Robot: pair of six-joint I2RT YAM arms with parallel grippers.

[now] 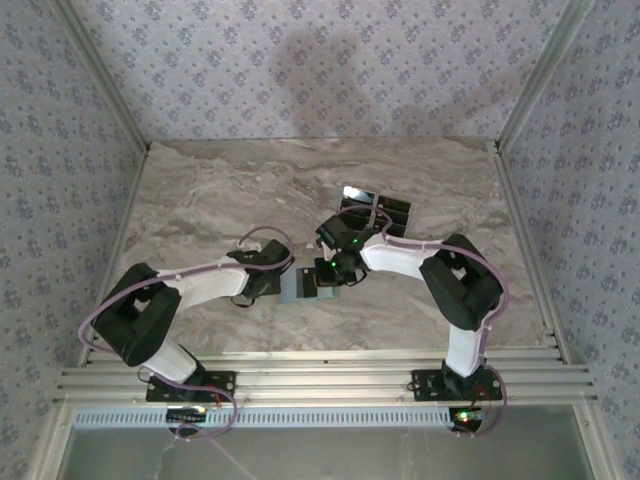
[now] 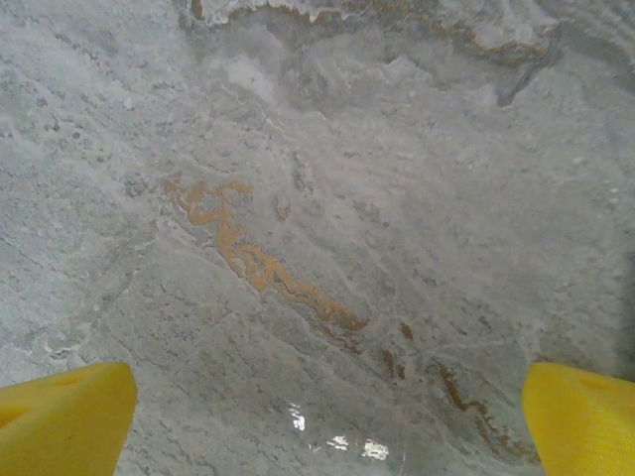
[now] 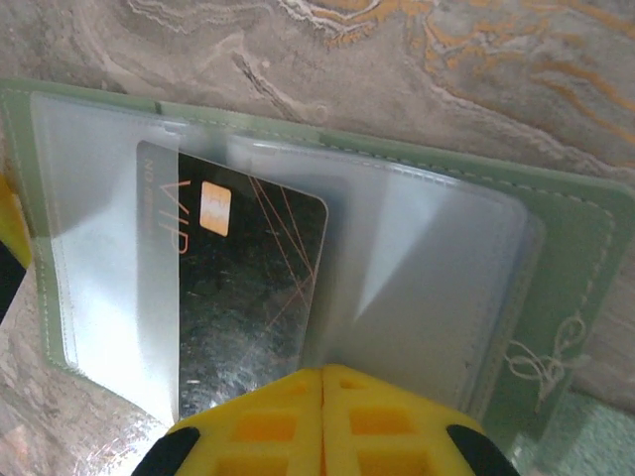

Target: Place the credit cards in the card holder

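Observation:
The pale green card holder [image 3: 561, 238] lies open on the marble table, its clear plastic sleeves facing up. One black credit card [image 3: 248, 297] with a gold chip sits slanted in the left sleeve, its right side sticking out. My right gripper [image 3: 323, 382] is shut, its yellow fingertips pressed together right at the sleeve's near edge beside that card, with nothing seen between them. From above, the holder [image 1: 298, 286] lies between both grippers, with the right gripper [image 1: 327, 272] over it. More credit cards [image 1: 380, 208] stand in a rack behind. My left gripper [image 2: 327, 412] hangs open over bare marble.
The marble table [image 1: 200, 200] ends in patterned walls at the back and both sides. An aluminium rail [image 1: 320, 365] runs along the near edge by the arm bases. The left gripper [image 1: 262, 285] hovers just left of the holder.

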